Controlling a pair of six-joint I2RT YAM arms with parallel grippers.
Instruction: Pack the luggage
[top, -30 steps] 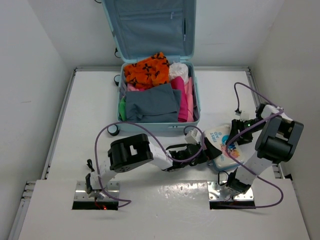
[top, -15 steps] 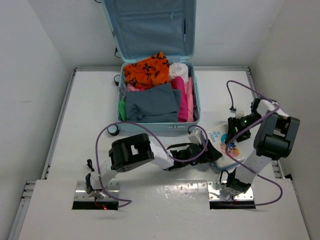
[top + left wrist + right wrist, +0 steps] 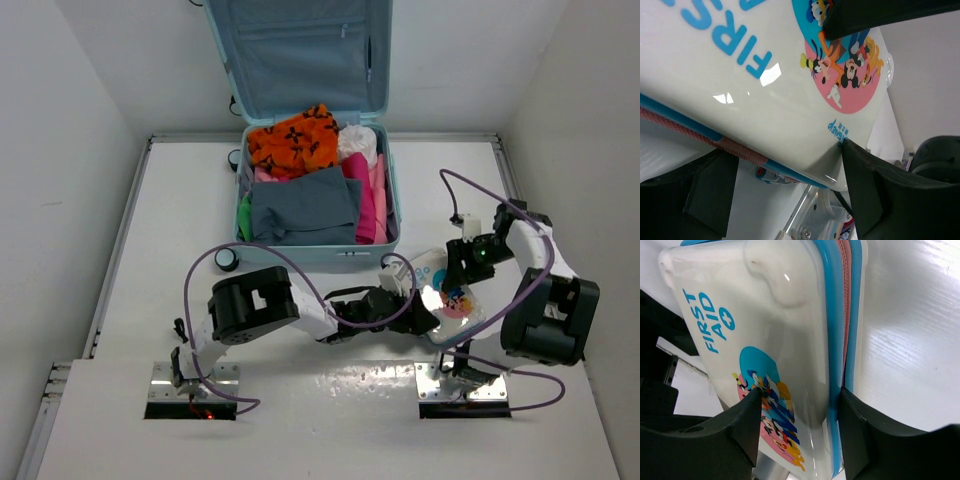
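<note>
The luggage (image 3: pixel 392 205) lies open at the back of the table, lid (image 3: pixel 300 50) upright, its lower half full of folded clothes (image 3: pixel 305 205). To its front right, a white-and-blue first-aid box (image 3: pixel 447 290) is held on edge just above the table. My right gripper (image 3: pixel 463 266) is shut on it. In the right wrist view the right gripper (image 3: pixel 800 390) presses the box (image 3: pixel 765 315) on its printed face and its back. My left gripper (image 3: pixel 418 300) meets it from the left. In the left wrist view both fingers of the left gripper (image 3: pixel 779 147) touch the box (image 3: pixel 765 95) at its lower corner.
A small round black-and-white wheel (image 3: pixel 227 259) sits by the luggage's front left corner. Purple cables (image 3: pixel 470 185) loop over both arms. Low white walls (image 3: pixel 125 230) border the table left, right and back. Metal base plates (image 3: pixel 465 385) lie at the near edge.
My right arm has lifted and tipped the first-aid box toward the left gripper. My left jaws have narrowed from wide open onto the box's corner.
</note>
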